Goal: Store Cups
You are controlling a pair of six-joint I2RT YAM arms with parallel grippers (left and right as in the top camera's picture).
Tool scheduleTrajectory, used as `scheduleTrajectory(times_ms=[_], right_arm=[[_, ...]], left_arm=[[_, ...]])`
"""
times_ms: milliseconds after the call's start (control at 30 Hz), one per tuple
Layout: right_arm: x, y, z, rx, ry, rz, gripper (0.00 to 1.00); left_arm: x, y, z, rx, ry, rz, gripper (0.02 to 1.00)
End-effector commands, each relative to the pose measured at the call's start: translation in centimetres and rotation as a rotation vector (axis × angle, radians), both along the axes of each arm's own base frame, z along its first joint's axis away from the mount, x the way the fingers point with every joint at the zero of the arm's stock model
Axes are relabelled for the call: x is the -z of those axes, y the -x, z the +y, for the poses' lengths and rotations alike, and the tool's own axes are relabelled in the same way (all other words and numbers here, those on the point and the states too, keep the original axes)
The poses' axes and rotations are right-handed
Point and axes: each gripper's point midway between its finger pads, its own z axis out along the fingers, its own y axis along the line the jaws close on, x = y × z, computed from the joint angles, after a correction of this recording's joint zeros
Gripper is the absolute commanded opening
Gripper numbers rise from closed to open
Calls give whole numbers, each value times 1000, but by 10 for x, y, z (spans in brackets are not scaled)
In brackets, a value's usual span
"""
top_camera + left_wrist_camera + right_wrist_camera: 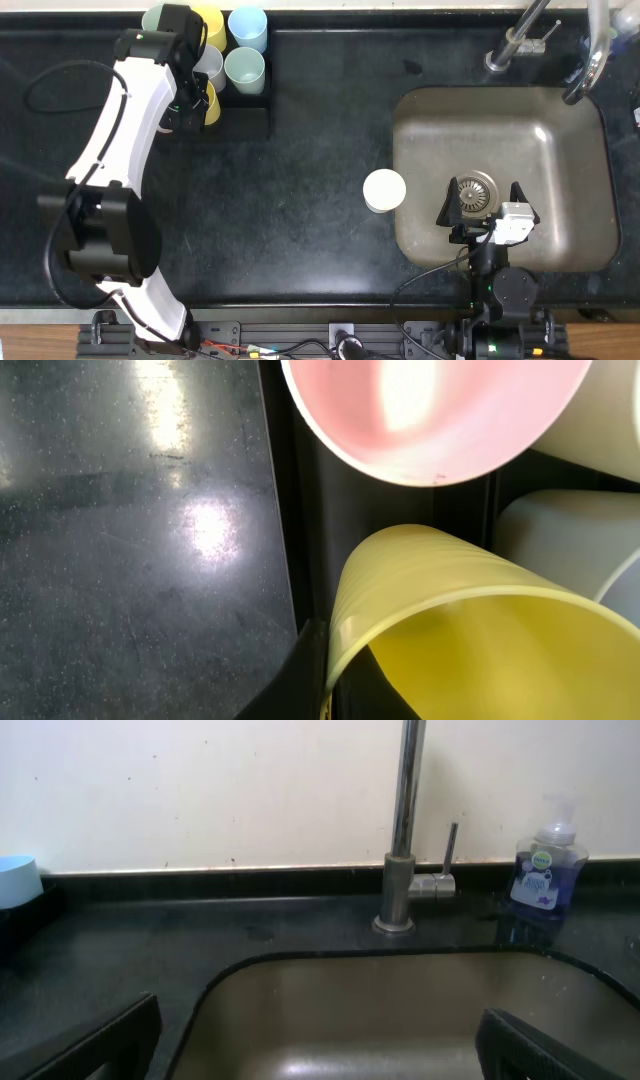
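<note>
- While you look down from above, your left gripper (190, 100) sits at the left side of the black rack (248, 112) in the far-left corner of the dark worktop (300, 200).
- It pinches the wall of the yellow cup (210, 102). In the left wrist view you can see dark fingers (285, 685) on either side of that cup's (470, 630) rim.
- You'll find the yellow cup at the rack's edge, right beside bare worktop. Whether it rests on the rack cannot be told.
- Just beyond it in the wrist view stands a pink cup (440, 420), mouth open toward the camera.
- Other cups fill the rack: a light blue cup (247, 25), a pale green cup (244, 68), a second yellow one (212, 22) and a greyish white one (208, 62).
- One white cup (384, 190) stands alone on the worktop, just beside the left rim of the sink (560, 130).
- Your right gripper (484, 202) hangs over the sink near the drain, with its fingers (100, 1040) spread wide and holding nothing.
- Past the basin in its wrist view you see the tap (405, 820) and a soap bottle (545, 870).
</note>
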Motion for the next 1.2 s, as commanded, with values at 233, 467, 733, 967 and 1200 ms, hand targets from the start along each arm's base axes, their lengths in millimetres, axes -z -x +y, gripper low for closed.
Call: scheduleTrajectory(times_ms=[233, 467, 733, 967, 1200], right_arm=[[1, 0, 0, -3, 3, -8, 998], [1, 0, 0, -3, 3, -7, 996], [1, 0, 0, -3, 3, -7, 998], [1, 0, 0, -3, 3, -7, 998], [1, 0, 0, -3, 3, -7, 996]], left_arm=[[15, 1, 11, 19, -10, 48, 36], [25, -4, 7, 20, 6, 51, 38], [32, -7, 8, 20, 2, 57, 36], [38, -9, 7, 22, 1, 62, 36], [40, -9, 7, 42, -1, 69, 36]])
